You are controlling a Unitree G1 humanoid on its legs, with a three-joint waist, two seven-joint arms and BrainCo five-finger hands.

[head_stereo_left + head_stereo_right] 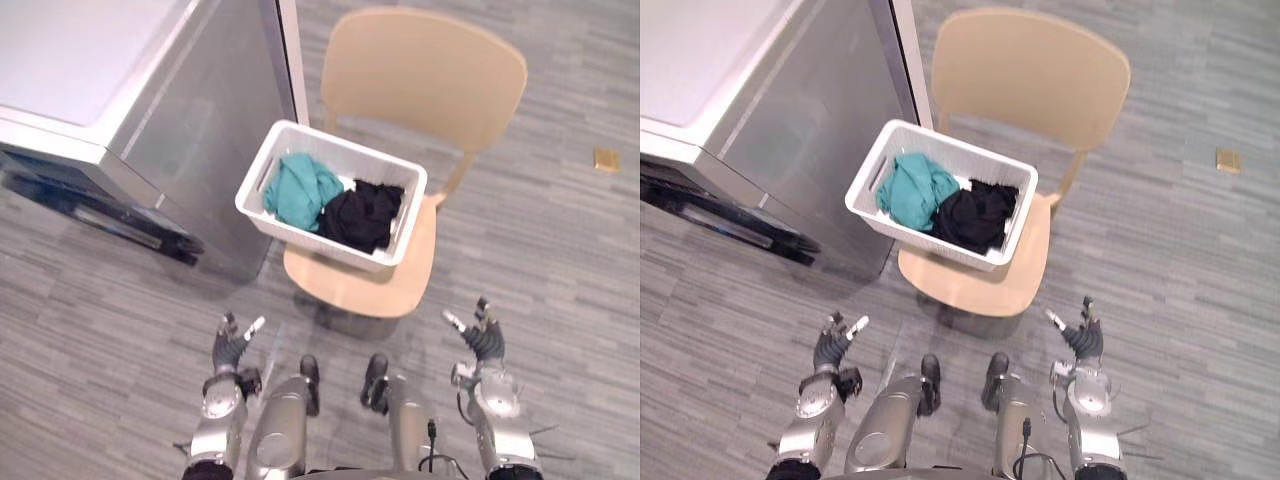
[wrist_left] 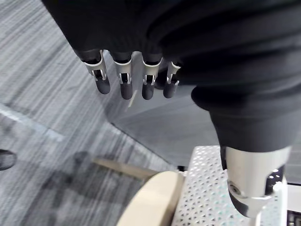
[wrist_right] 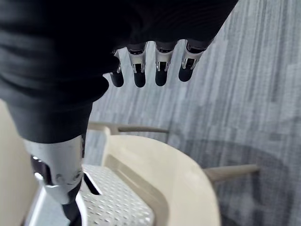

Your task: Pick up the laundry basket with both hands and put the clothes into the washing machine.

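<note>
Head camera, looking down.

- Laundry basket [image 1: 290, 230]: white, perforated walls, sits on the seat of a light wooden chair [image 1: 425, 75], just above frame centre. It is turned slightly, with one corner over the seat's 9 o'clock edge. Neither hand touches it.
- Contents: 2 bunched garments. The teal garment [image 1: 298, 190] lies in the basket's 9 o'clock half and the black garment [image 1: 360, 215] in its 3 o'clock half; the 2 touch in the middle.
- Washing machine [image 1: 200, 130]: grey, at 10 o'clock in frame. Its side panel stands just beside the basket's 9 o'clock end.
- Chair backrest at 12 o'clock, on the far side of the basket.
- Floor [image 1: 90, 320]: grey striped carpet. A small tan square [image 1: 606, 159] lies on it at 2 o'clock, well apart from the chair.

Hands:
- Left hand [image 1: 231, 348] at 7 o'clock, low in frame, raised over the floor and well short of the chair. Its fingers [image 2: 126, 84] are straight and spread, holding nothing.
- Right hand [image 1: 484, 340] at 5 o'clock, level with the left and apart from the chair seat. Its fingers [image 3: 139, 75] are straight and spread, holding nothing.
- Both hands flank the chair, 1 on each side, with the basket between them and farther out.
</note>
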